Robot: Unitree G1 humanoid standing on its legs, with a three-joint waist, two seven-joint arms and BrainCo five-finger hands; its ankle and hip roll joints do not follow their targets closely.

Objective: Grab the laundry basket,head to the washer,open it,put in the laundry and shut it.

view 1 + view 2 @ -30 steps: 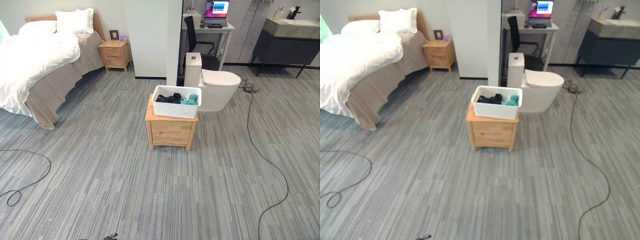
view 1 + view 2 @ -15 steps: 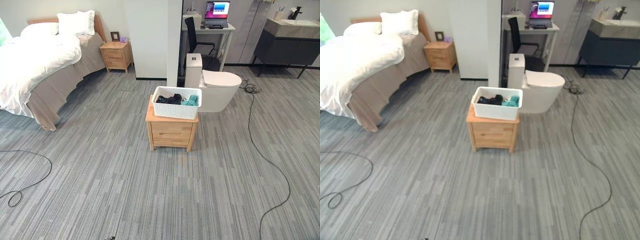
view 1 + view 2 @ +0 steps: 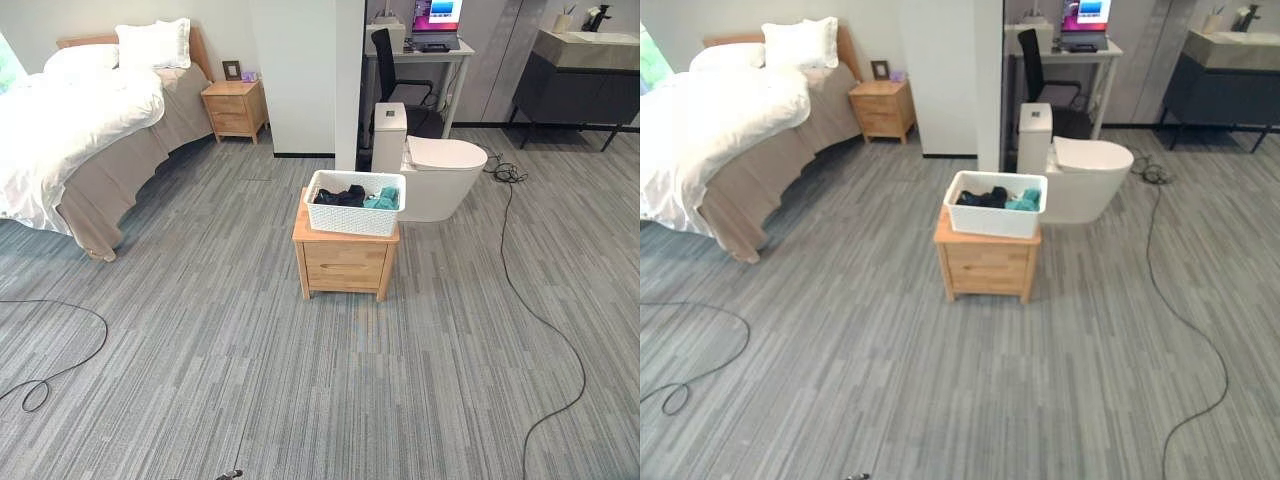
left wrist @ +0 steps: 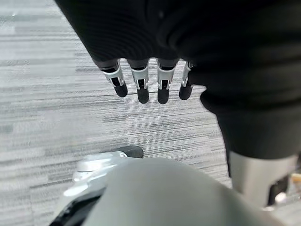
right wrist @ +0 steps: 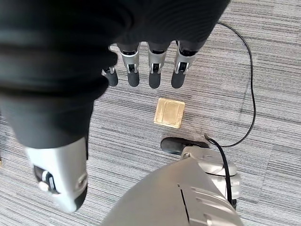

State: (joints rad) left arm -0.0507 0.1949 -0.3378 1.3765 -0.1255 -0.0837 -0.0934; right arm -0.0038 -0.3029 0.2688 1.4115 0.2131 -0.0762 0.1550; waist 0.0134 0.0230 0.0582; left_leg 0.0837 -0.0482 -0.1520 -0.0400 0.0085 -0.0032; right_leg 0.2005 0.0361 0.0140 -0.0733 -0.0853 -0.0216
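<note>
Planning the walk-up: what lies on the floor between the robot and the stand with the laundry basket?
Bare grey floor up to the wooden stand bearing the laundry basket, in both eye views.

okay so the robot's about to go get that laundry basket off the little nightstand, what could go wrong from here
The laundry basket overhangs the small nightstand slightly at the right, so a clumsy push might tip it or slide it off. The toilet stands close behind, leaving little room on that side. Both the left hand and the right hand hang open, far from the basket; an uneven two-handed grab could spill the clothes.
</note>
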